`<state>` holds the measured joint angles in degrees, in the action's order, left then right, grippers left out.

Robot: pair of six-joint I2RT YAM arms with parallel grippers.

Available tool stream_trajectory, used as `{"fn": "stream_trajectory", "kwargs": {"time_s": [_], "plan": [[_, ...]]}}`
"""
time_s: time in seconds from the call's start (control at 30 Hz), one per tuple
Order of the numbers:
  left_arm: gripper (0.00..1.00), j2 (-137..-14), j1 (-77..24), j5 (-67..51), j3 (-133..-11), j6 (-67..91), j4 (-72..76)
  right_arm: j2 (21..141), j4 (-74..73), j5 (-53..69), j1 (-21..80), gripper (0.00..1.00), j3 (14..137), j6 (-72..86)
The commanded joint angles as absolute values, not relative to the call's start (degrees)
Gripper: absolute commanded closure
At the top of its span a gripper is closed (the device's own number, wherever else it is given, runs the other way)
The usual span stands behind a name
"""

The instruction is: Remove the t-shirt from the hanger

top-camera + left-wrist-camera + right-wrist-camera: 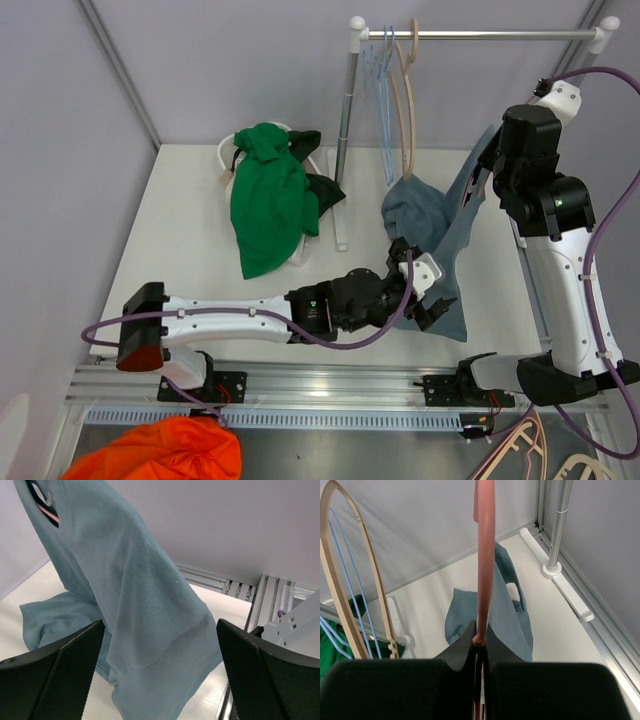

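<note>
Pinching the pink hanger point(484, 555) in the right gripper point(480, 642), jaws pressed together on its thin rod with no gap showing; holding that gripper point(483, 175) raised high over the right side of the table point(180, 230), just below the rail of the clothes rack point(480, 34); carrying the grey-blue t-shirt point(415, 215) on that hanger, upper end by the gripper, the rest draping down at a slant and pooling in folds on the white tabletop towards the near edge; showing, in the right wrist view, the t-shirt point(507, 610) trailing below the hanger down to the table; reaching the left arm well above the table from left to right, with the left gripper point(432, 300) right at the lower part of the t-shirt; spreading the left gripper point(160, 625) wide, black fingers point(65, 675) far apart on either side of the hanging t-shirt point(145, 610) and gripping nothing; not being able to tell whether the pads are touching the fabric; glimpsing the pink hanger point(48, 514) inside an opening at the top left of the left wrist view; showing a wooden hanger point(408, 100) and a blue hanger point(384, 100) hanging on the rail; showing a green garment point(270, 200) heaped over a white frame point(225, 155) at the back left of the table, well apart from the t-shirt; showing an orange cloth point(165, 455) below the table's near edge at the left and spare hangers point(530, 445) at the right.
</note>
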<state>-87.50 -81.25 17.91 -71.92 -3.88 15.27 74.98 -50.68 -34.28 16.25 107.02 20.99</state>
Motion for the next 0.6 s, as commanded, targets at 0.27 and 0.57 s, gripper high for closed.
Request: {"fn": "stream_trajectory", "kwargs": {"time_s": [0.27,0.57], "plan": [[0.98,-90.4,-76.2,11.1,-76.4,5.0,10.5,72.9,-47.3,-34.5,17.1,1.00,107.9,21.4],[0.99,-87.8,-77.3,9.5,-74.9,4.0,9.8,73.2,-44.9,-36.3,17.2,1.00,105.8,19.3]]}}
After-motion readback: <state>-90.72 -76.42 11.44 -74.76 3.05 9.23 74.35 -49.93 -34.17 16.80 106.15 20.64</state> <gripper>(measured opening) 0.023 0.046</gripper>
